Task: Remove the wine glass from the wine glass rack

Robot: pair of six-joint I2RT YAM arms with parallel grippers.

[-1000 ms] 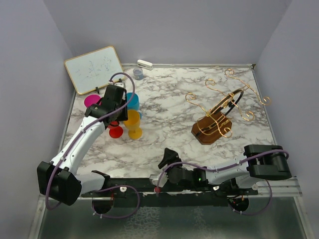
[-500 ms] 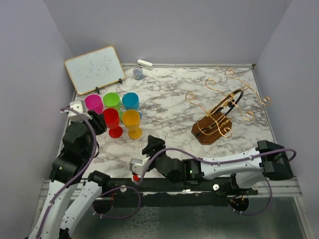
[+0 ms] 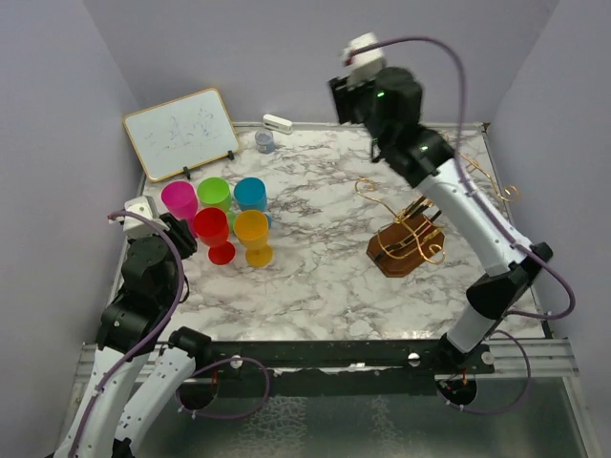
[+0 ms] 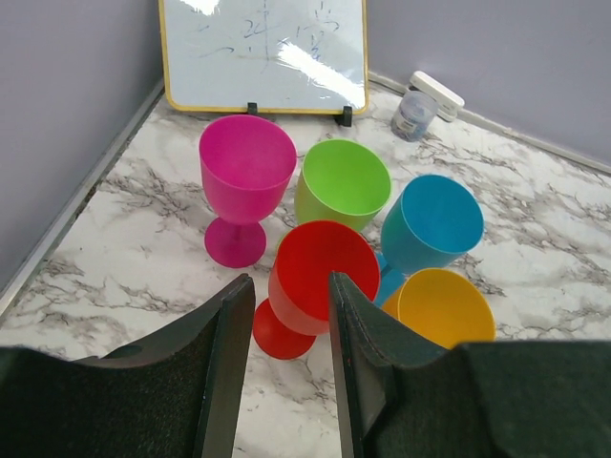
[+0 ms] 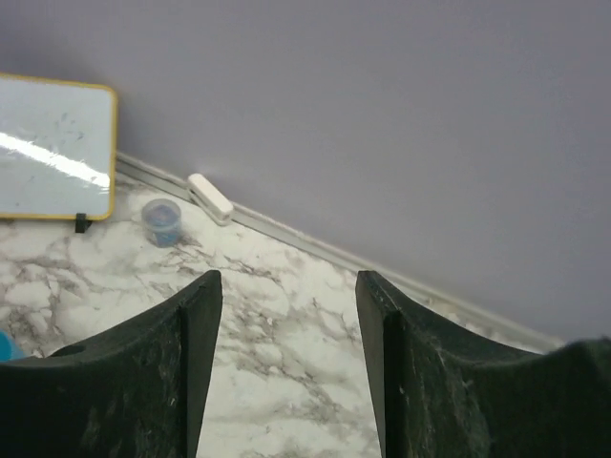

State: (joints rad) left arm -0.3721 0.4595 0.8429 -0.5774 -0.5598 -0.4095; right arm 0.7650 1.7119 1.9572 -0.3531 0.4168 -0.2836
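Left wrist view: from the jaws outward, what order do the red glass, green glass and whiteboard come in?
1. Red glass, closest, straight ahead at centre.
2. Green glass, just behind the red one.
3. Whiteboard, farthest, propped at the back wall.

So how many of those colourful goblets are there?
5, all grouped at the left of the table: pink, green and blue in the back row, red and yellow in front. None hangs on the rack, though the right arm covers part of it.
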